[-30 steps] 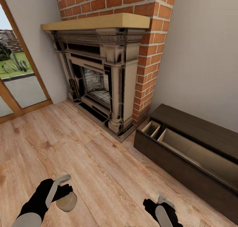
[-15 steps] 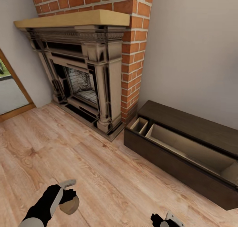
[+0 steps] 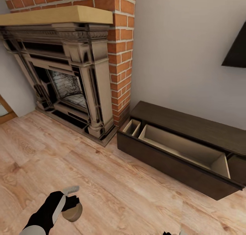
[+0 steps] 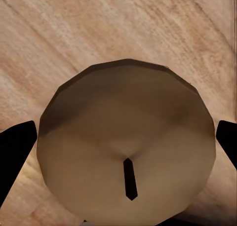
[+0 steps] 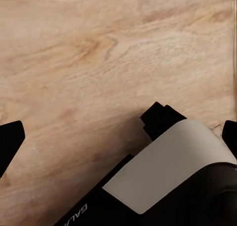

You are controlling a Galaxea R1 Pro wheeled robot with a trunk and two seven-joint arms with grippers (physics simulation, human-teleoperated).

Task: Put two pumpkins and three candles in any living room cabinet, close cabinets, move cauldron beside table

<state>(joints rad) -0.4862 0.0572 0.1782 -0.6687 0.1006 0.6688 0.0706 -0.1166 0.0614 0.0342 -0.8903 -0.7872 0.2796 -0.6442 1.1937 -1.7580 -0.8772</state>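
One short, squat beige-tan wax candle (image 3: 72, 212) sits in the left gripper (image 3: 70, 201), low at the near left of the head view, above the pale wood-plank floor (image 3: 112, 180). The jaws are closed on it; in the left wrist view the candle's flat round top (image 4: 127, 144) with its small dark wick lies between the two black fingertips (image 4: 15, 152), which press at either side of it. The black left arm, with its pale grey panel, comes up from the near left corner.

Far to the right, against the grey wall (image 3: 184, 57), stands the long, low, dark brown wooden cabinet (image 3: 171, 161). Its drawer is pulled out toward the near side, showing a pale interior with a narrow compartment at the left end and a long one beside it. Left of the cabinet rises the red brick chimney column (image 3: 119, 53), and left of that the dark carved fireplace surround (image 3: 68, 77) under a light wooden mantel shelf (image 3: 54, 15). A dark flat shape hangs at the far right on the wall.

The right gripper (image 5: 118, 132) appears in the right wrist view as two black fingertips set wide apart, with nothing between them but floor and a black and grey part of the robot.
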